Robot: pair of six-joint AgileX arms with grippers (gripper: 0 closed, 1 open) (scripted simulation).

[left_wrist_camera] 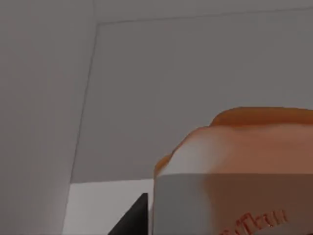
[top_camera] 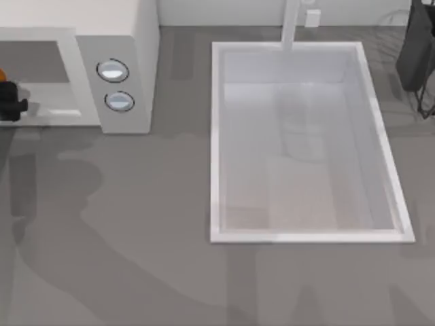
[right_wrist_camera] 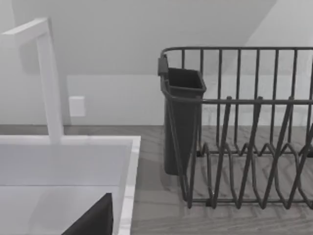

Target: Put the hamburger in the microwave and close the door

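Observation:
The off-white microwave (top_camera: 126, 41) stands at the back left, with two round knobs (top_camera: 113, 70) on its side panel and its front cavity (top_camera: 37, 62) open. At the top view's left edge, my left gripper (top_camera: 9, 102) reaches into the cavity mouth. An orange sliver of the hamburger (top_camera: 1, 73) shows just beyond it. In the left wrist view the hamburger (left_wrist_camera: 244, 156) is very close, an orange bun over a white wrapper, with a dark finger (left_wrist_camera: 133, 219) against its side and the cavity's grey walls behind. The door is out of view.
A large white sink basin (top_camera: 216, 142) with a faucet (top_camera: 292, 24) takes up the middle and right. A dark wire dish rack (right_wrist_camera: 244, 147) with a cutlery cup (right_wrist_camera: 181, 117) stands at the back right. My right gripper (right_wrist_camera: 93, 220) hangs parked above the sink's edge.

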